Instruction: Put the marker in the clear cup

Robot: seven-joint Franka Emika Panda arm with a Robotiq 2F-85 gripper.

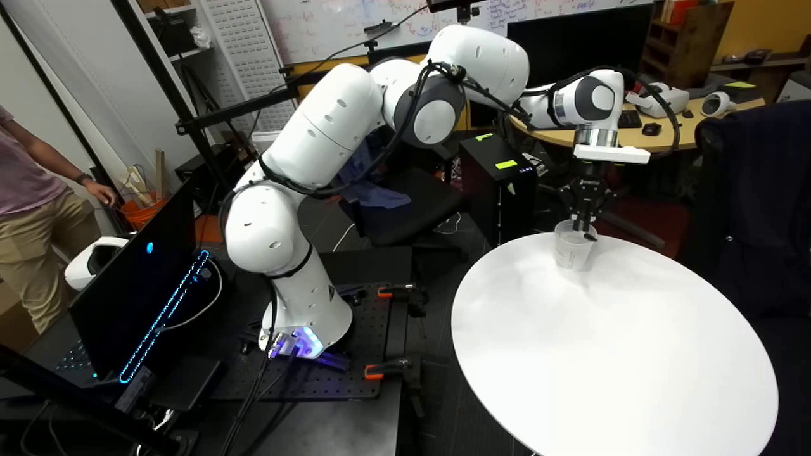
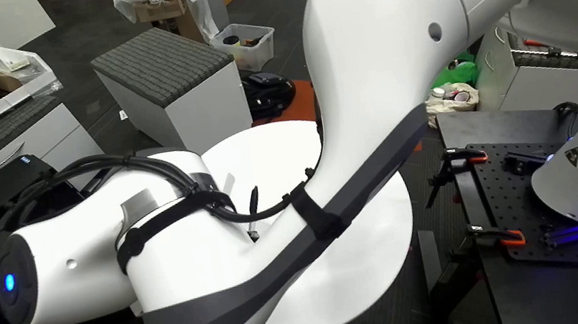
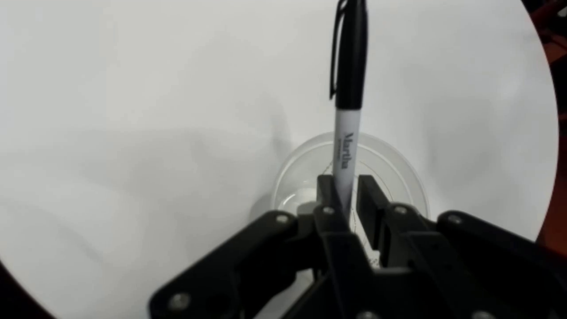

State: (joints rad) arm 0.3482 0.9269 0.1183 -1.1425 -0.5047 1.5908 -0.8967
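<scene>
The clear cup [image 1: 572, 252] stands upright near the edge of the white round table. My gripper [image 1: 583, 225] points down with its fingertips at the cup's mouth. In the wrist view, the cup [image 3: 303, 175] lies below the fingers [image 3: 345, 181]. The marker [image 3: 350, 99], white with a black cap, runs between the fingers and sticks out past the cup's rim. It touches the left finger, and a narrow gap shows to the right finger, so the jaws are slightly open. Its lower end is hidden. The marker [image 2: 253, 201] also shows beside the arm in an exterior view.
The white round table [image 1: 614, 367] carries the cup. A dark chair [image 1: 747, 209] stands close to the table's edge. A black computer tower [image 1: 497, 183] stands behind it. The robot base sits on a separate black table [image 1: 361, 418]. A person [image 1: 38, 202] stands at the far left.
</scene>
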